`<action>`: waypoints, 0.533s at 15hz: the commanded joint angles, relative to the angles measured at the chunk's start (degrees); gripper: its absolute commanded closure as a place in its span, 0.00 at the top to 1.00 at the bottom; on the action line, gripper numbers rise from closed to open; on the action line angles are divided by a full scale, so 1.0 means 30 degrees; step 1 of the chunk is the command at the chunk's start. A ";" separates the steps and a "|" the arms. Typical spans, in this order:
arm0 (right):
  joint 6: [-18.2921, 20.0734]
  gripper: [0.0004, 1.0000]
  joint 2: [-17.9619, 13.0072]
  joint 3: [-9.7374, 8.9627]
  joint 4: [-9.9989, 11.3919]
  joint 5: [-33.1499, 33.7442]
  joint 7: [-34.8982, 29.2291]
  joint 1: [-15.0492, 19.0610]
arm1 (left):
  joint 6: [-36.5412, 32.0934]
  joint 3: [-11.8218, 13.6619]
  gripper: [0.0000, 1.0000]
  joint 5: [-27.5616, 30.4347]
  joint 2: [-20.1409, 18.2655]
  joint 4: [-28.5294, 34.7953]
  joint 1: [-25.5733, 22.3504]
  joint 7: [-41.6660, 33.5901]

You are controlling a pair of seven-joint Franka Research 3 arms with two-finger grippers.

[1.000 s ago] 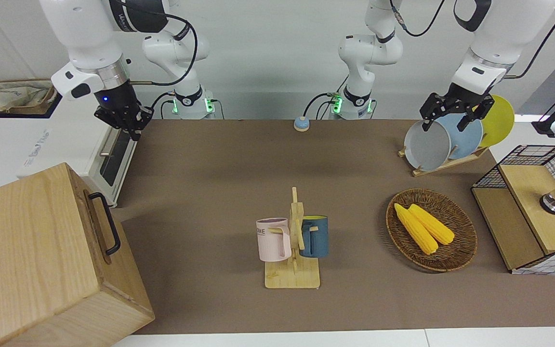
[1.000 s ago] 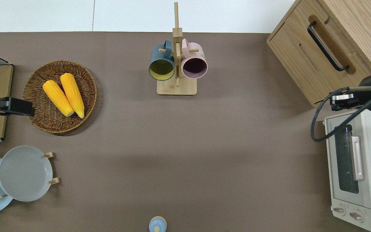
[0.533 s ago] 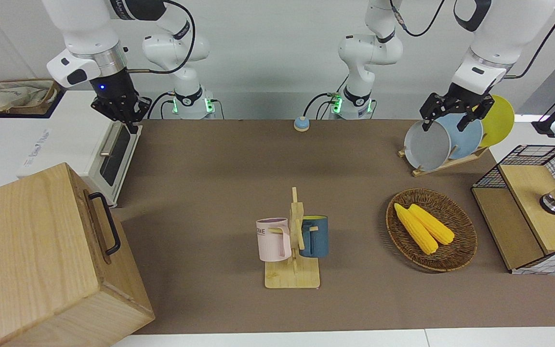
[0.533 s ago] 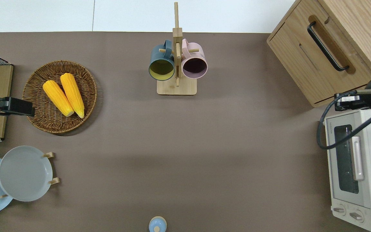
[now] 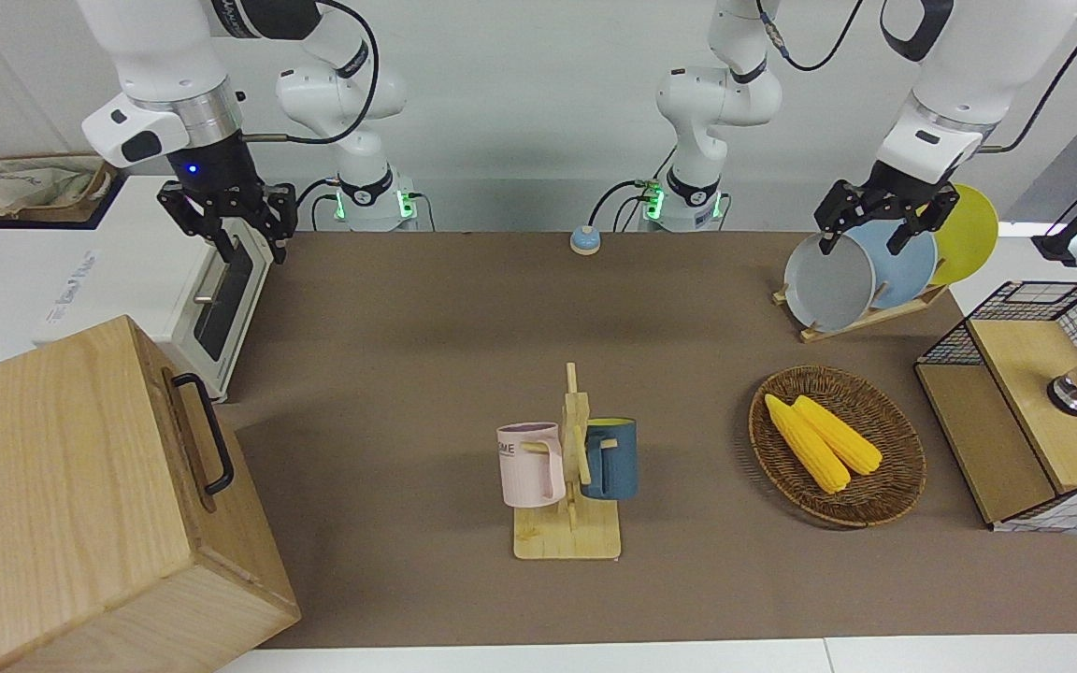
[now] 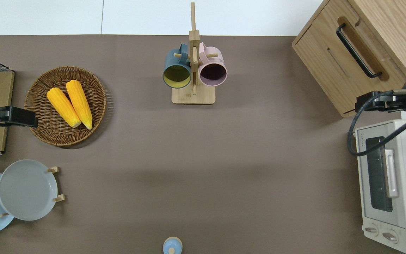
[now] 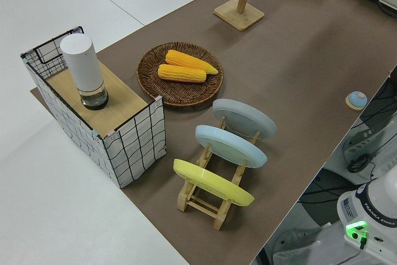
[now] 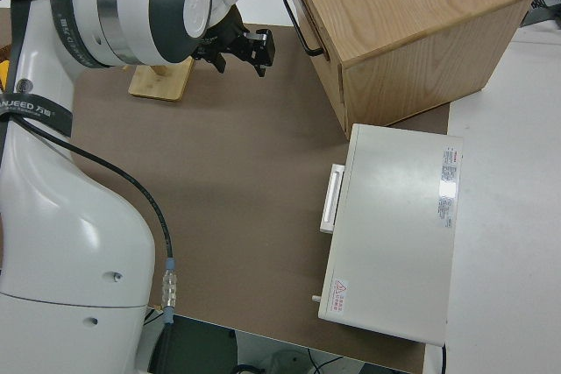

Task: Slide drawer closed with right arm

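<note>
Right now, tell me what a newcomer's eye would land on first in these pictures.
Probably the two bright yellow corn cobs in the round wicker basket, toward the left arm's end of the table. Next, the large pale-wood box cabinet at the right arm's end, its drawer with the black bar handle looking shut. The right gripper hangs open near the white oven.
</note>
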State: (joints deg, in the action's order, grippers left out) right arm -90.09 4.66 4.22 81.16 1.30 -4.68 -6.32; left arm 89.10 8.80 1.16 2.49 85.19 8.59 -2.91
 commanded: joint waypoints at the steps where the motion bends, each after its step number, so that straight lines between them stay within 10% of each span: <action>1: 0.0087 0.99 0.0526 -0.0235 -0.0482 -0.0259 0.0154 0.0204 | 0.0008 0.0318 1.00 -0.0239 0.0253 -0.0390 0.0329 -0.0144; 8: 0.0174 0.99 0.0702 -0.0264 -0.0482 -0.0697 0.0123 0.0320 | 0.0008 0.0318 1.00 -0.0239 0.0253 -0.0390 0.0329 -0.0144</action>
State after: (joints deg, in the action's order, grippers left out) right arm -90.08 6.00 3.93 81.01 1.13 -4.68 -6.37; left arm 89.10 8.80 1.16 2.49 85.19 8.59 -2.91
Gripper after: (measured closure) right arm 0.013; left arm 0.009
